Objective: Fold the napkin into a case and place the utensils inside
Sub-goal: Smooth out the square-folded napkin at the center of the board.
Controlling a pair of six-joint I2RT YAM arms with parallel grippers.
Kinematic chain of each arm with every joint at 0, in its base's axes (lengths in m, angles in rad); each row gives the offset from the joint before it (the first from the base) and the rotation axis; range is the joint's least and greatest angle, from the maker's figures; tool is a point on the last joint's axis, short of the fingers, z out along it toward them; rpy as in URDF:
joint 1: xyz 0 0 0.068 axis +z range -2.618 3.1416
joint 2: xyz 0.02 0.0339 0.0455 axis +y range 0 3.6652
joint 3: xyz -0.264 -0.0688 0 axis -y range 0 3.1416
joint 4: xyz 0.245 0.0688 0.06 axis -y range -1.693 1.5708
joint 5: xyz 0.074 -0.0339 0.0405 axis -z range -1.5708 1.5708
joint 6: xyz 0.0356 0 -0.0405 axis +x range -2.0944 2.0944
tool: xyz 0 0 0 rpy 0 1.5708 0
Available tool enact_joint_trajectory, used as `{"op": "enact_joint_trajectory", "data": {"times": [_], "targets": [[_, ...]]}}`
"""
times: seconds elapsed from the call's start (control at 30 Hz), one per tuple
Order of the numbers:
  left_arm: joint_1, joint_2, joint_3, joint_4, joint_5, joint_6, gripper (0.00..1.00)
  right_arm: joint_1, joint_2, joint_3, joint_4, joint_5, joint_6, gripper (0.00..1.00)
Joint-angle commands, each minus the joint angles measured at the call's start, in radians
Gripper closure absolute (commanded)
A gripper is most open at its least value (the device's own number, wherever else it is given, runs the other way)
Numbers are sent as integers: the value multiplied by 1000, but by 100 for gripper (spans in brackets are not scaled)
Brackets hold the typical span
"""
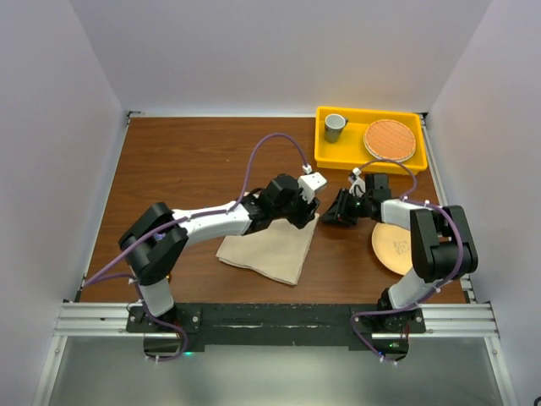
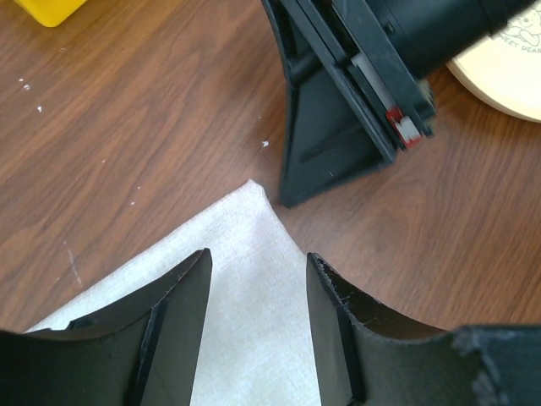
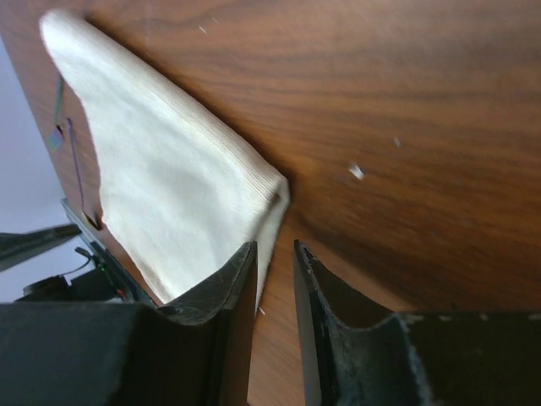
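The beige napkin (image 1: 264, 248) lies folded in a broad four-sided shape on the wooden table; no narrow case shape shows. My left gripper (image 1: 310, 216) hovers over its far right corner. In the left wrist view that gripper (image 2: 258, 255) is open, with the napkin (image 2: 245, 321) lying flat below the gap. My right gripper (image 1: 332, 213) is just right of that corner. Seen from the right wrist, it (image 3: 275, 247) is open by a narrow gap showing mostly wood, with the napkin's (image 3: 161, 178) folded edge beside the left finger (image 3: 232, 296). The utensils are out of view.
A yellow tray (image 1: 325, 152) at the back right holds a grey cup (image 1: 336, 125) and a round orange woven mat (image 1: 390, 139). A round peach plate (image 1: 390, 247) lies under my right arm, also in the left wrist view as the plate (image 2: 507, 72).
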Motion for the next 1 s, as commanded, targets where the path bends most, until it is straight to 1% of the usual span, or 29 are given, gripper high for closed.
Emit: {"op": "enact_joint_trajectory", "data": {"times": [0.0,0.17,0.3,0.47,0.6,0.73,0.87,0.97], "targets": [[-5,49,79,-10,-1,-10,48,3,24,-15,21,27,17,73],[-22,112,146,-57,-40,11,48,3,92,-4,38,10,39,73],[-30,131,157,-66,-64,14,50,5,120,-7,87,-15,69,73],[-30,141,152,-68,-64,0,51,5,141,-18,97,-16,82,73],[-31,152,158,-68,-63,-1,54,6,156,-10,93,-10,80,79],[-33,164,175,-77,-55,2,55,5,169,-6,77,2,69,89],[-39,178,186,-82,-52,2,55,5,183,-4,84,-6,74,90],[-45,197,198,-86,-64,10,55,6,190,-2,91,-7,72,93]]}}
